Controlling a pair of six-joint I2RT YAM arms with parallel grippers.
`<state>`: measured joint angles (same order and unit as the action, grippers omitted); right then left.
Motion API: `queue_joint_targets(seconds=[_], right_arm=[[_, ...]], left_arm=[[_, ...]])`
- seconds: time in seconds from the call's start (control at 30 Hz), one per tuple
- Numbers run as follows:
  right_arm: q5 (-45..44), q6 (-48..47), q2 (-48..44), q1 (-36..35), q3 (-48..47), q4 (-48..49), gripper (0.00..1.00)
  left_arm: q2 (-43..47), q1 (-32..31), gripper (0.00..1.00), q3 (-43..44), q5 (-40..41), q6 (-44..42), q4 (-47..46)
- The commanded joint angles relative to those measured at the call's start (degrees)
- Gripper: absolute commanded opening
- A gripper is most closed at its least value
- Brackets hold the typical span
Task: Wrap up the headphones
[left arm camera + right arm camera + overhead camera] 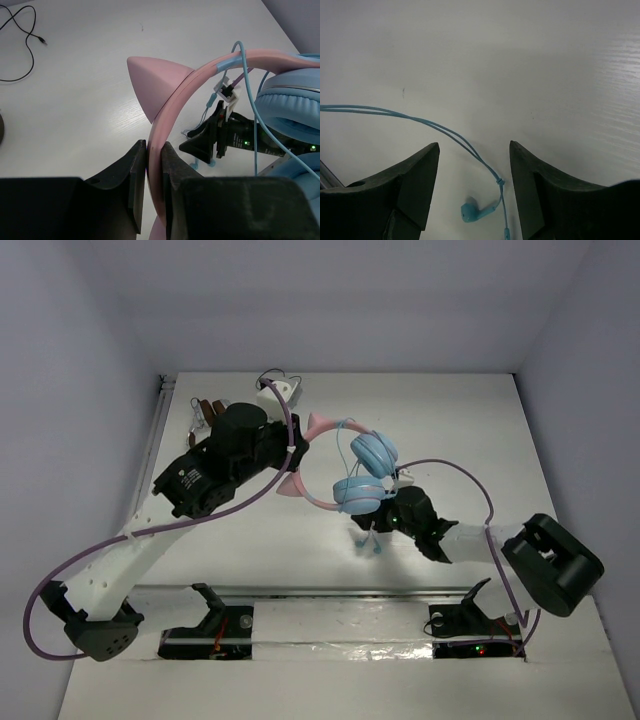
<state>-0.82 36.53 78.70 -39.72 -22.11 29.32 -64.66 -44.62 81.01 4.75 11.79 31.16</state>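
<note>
Item: headphones (358, 472), over-ear, centre of the top view, above the white table (480, 440).
- Headband (172, 97): pink, with a pointed pink cat ear (150, 82); a light-blue band crosses it near the top of the left wrist view.
- Ear cups (375, 452): two, round, light blue, padded, one just above the other in the top view.
- Cable (440, 127): thin, light blue, doubled, running from the left edge to the lower centre of the right wrist view, knotted just above its earbuds (475, 212).

Left claw (154, 150): clamped on the headband below the cat ear.
Right claw (474, 145): jaws apart, the cable between them; earbuds lie on the table beneath.

Markings: white label (187, 477) on the left arm, too small to read.

Surroundings: brown headphones (208, 412), upper left of the top view; their black cable (22, 40) lies loose, well apart.
</note>
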Motion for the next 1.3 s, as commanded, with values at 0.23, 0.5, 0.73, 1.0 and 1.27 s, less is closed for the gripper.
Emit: queue_joint_targets(seconds=[0.23,0.5,0.73,1.0,1.27], right_arm=[[1.9,4.3,8.0,0.1,-1.4,8.8,0.53],[-2.9,10.7,6.7,0.1,2.2,11.9,0.0],[-3.0,14.1,3.6,-1.4,4.4,10.4,0.0],[-2.0,13.1,5.9,-9.0,1.5,10.7,0.0],[-6.8,10.7,3.3,-18.8,-6.5,1.5,0.0]], left_arm=[[0.4,-0.2,0.0,5.0,0.1,0.2,-3.3],[-2.7,0.3,0.0,11.3,4.6,-3.2,1.3],[-5.7,1.5,0.0,18.9,11.2,-5.1,7.3],[-6.9,3.3,0.0,19.0,10.8,-2.3,2.0],[-4.8,7.6,0.0,9.2,12.9,5.3,-12.0]])
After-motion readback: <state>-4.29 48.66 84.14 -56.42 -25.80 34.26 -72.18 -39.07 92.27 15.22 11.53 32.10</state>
